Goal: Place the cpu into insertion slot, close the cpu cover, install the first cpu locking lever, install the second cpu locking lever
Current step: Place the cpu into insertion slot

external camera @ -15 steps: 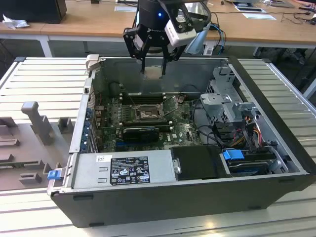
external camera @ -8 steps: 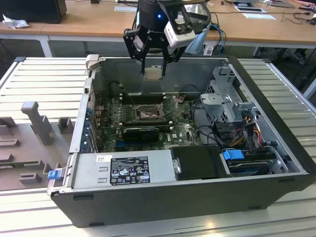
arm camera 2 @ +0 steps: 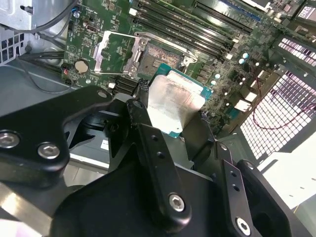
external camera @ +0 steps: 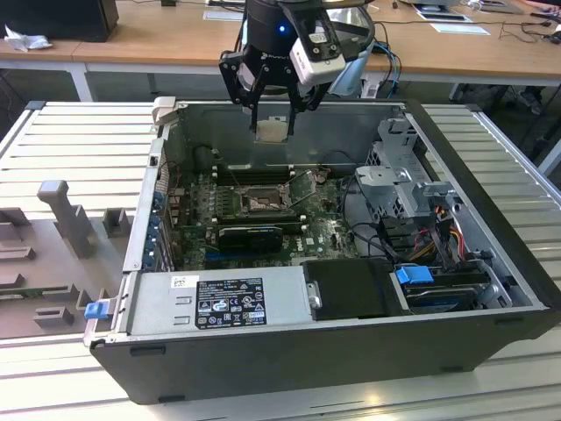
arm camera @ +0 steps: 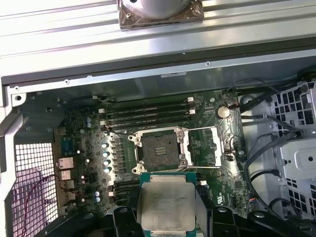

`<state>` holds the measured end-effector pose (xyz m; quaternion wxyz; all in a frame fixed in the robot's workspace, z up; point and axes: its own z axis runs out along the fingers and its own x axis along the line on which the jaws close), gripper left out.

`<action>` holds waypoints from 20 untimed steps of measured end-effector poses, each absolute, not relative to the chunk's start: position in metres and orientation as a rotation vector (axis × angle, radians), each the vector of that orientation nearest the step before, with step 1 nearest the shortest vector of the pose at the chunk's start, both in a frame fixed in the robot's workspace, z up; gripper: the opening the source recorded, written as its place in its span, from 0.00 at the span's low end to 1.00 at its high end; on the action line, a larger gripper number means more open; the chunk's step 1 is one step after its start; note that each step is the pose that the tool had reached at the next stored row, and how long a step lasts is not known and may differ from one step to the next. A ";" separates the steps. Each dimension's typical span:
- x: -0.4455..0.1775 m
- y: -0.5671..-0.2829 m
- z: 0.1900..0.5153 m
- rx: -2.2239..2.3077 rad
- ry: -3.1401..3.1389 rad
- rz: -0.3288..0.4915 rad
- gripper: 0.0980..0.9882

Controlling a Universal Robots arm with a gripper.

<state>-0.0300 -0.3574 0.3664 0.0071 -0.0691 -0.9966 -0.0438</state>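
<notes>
Here the end effector (external camera: 273, 128) grips the cpu (arm camera: 167, 206), hiding its edges.

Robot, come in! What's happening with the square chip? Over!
End effector shut on the cpu, above the open case. Insertion slot empty, cpu cover open. Nothing blocking the slot.

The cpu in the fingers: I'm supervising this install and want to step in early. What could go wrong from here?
1. The small square silvery cpu is pinched at its edges between black fingers, not yet at the dark-framed square insertion slot; a slip could drop it onto the green motherboard.
2. The thin silver cpu cover is swung open beside the slot; a skewed descent might catch it.
</notes>
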 end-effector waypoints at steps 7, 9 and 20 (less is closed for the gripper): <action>-0.030 -0.357 0.366 -0.240 -3.116 -0.137 0.48; -0.030 -0.357 0.366 -0.245 -3.116 -0.137 0.48; -0.030 -0.357 0.366 -0.269 -3.114 -0.138 0.48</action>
